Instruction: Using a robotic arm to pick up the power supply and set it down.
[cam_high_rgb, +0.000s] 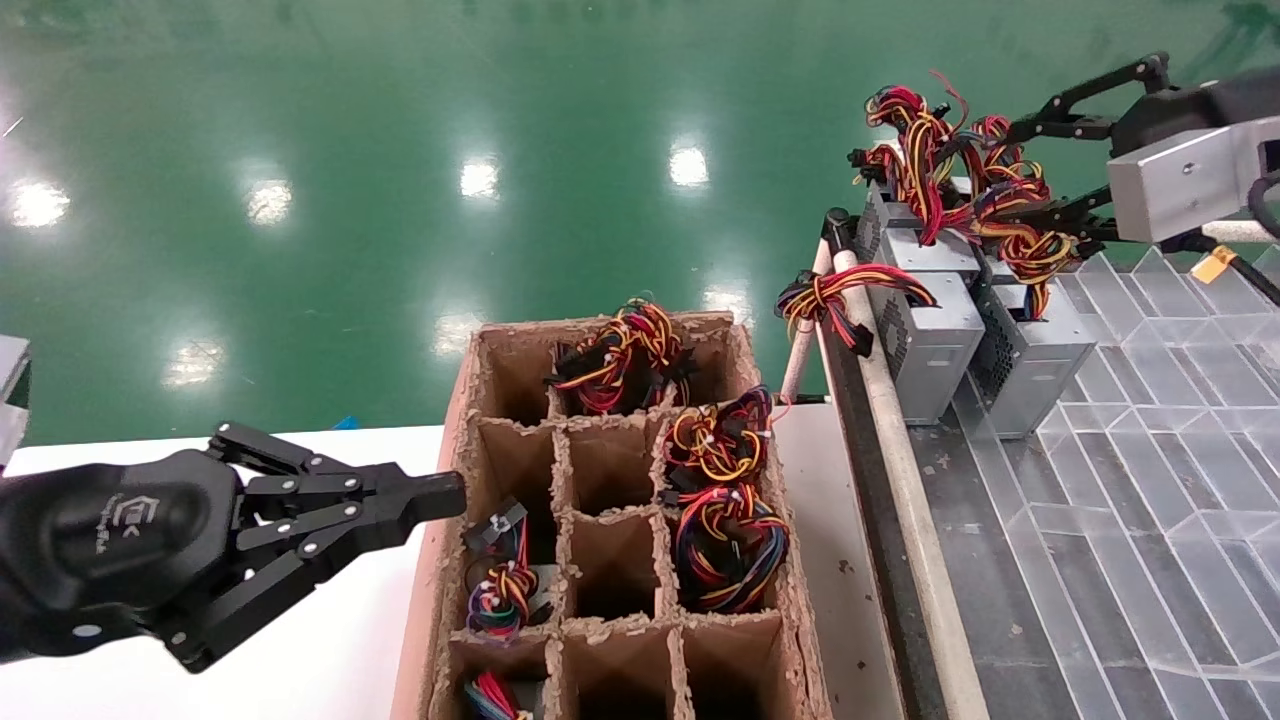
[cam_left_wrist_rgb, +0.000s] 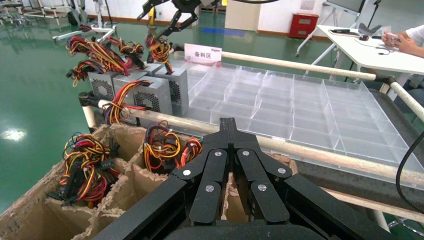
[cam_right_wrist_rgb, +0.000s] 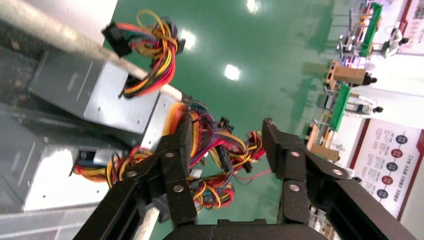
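Several grey power supplies (cam_high_rgb: 930, 340) with red, yellow and black wire bundles stand in a cluster at the far corner of the clear tray (cam_high_rgb: 1150, 450). The robotic arm with the silver wrist block (cam_high_rgb: 1180, 185) reaches in from the right. Its right gripper (cam_high_rgb: 1010, 175) is open, and its fingers straddle the wire bundle (cam_right_wrist_rgb: 220, 150) above the rear units without closing on it. In the right wrist view, a grey power supply (cam_right_wrist_rgb: 100, 95) lies just beyond one finger (cam_right_wrist_rgb: 175, 160). My left gripper (cam_high_rgb: 455, 495) is shut and empty, with its tip (cam_left_wrist_rgb: 227, 122) at the cardboard box's left wall.
A cardboard box (cam_high_rgb: 470, 400) divided into cells holds more wire bundles (cam_high_rgb: 725, 540); some cells look empty. A white pipe rail (cam_high_rgb: 890, 420) runs between the box and the tray. White table (cam_high_rgb: 300, 640) lies under the left arm, with green floor beyond.
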